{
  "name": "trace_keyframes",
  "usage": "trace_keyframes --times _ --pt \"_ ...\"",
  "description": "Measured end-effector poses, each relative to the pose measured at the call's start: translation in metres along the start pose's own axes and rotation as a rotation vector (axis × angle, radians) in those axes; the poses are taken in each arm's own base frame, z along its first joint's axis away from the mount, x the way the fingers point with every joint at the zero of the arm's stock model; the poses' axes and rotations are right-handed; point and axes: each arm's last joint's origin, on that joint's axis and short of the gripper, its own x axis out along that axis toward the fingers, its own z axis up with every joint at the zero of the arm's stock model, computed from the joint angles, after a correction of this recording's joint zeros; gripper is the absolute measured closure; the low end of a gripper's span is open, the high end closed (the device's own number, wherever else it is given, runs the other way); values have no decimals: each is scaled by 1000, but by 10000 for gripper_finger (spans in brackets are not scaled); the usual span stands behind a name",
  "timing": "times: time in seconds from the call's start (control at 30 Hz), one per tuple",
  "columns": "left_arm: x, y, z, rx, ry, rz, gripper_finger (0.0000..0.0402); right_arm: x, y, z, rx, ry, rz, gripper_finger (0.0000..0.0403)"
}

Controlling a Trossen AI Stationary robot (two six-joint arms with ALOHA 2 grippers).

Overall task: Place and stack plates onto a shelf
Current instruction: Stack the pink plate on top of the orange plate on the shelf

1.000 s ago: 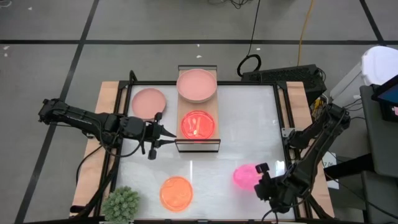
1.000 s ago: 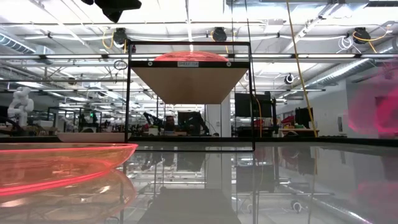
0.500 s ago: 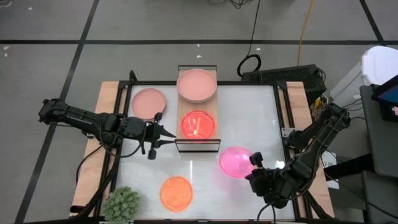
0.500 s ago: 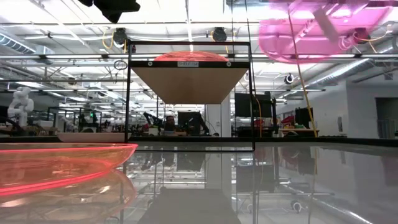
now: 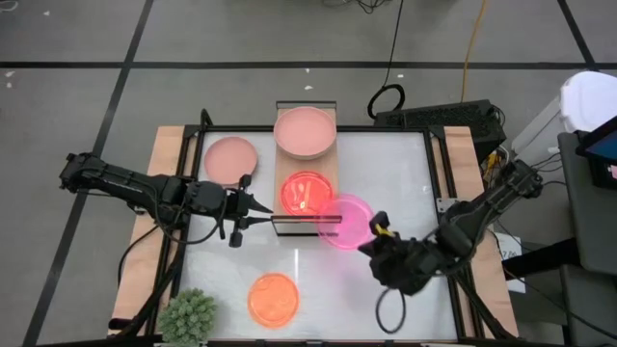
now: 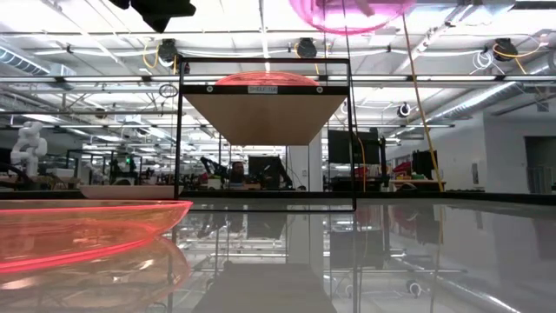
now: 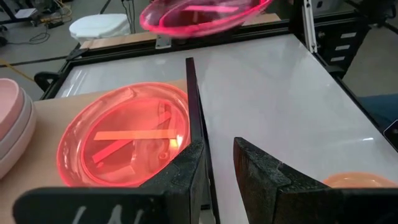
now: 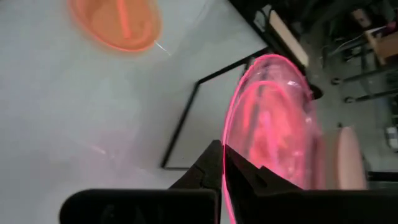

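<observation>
The shelf [image 5: 286, 179] is a light-wood board on a black frame at the table's far middle. A stack of dusty pink plates [image 5: 305, 132] sits on its far end and a glowing red plate [image 5: 307, 193] on its near end. My right gripper [image 5: 374, 238] is shut on a hot pink plate [image 5: 345, 222] held in the air by the shelf's near right corner. My left gripper [image 5: 258, 214] hovers open just left of the shelf's near left corner. Another dusty pink plate [image 5: 231, 159] and an orange plate [image 5: 273, 299] lie flat on the table. My right gripper pinches the hot pink plate's rim [image 8: 231, 163] between its two fingers, at the edge nearest the table's near right corner. The fingers slant down from the near right. The plate is lifted clear of the table, slightly tilted, reaching out beyond the fingertips toward the shelf.
A spiky green plant ball [image 5: 188, 316] sits at the near left corner. Wooden side boards [image 5: 164, 193] flank the white table top. The shelf's black frame bar [image 7: 198, 118] runs close past my left gripper's finger [image 7: 189, 168]. Bare table lies to the right of the shelf.
My right gripper has risen and swung from the near right toward the shelf, rolling its wrist. The hot pink plate has gone with it, higher above the table, and now hangs by the shelf's near right corner.
</observation>
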Motion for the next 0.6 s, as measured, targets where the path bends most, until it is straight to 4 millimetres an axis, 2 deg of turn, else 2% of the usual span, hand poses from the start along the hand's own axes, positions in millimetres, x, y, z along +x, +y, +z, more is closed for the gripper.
trace_keyframes --times 0.4,0.6 --pt "0 0 -2 3 24 -1 309 39 -66 -7 -43 -6 -64 403" --pt "0 0 -3 3 30 -1 309 55 -88 -13 -24 -33 -42 403"
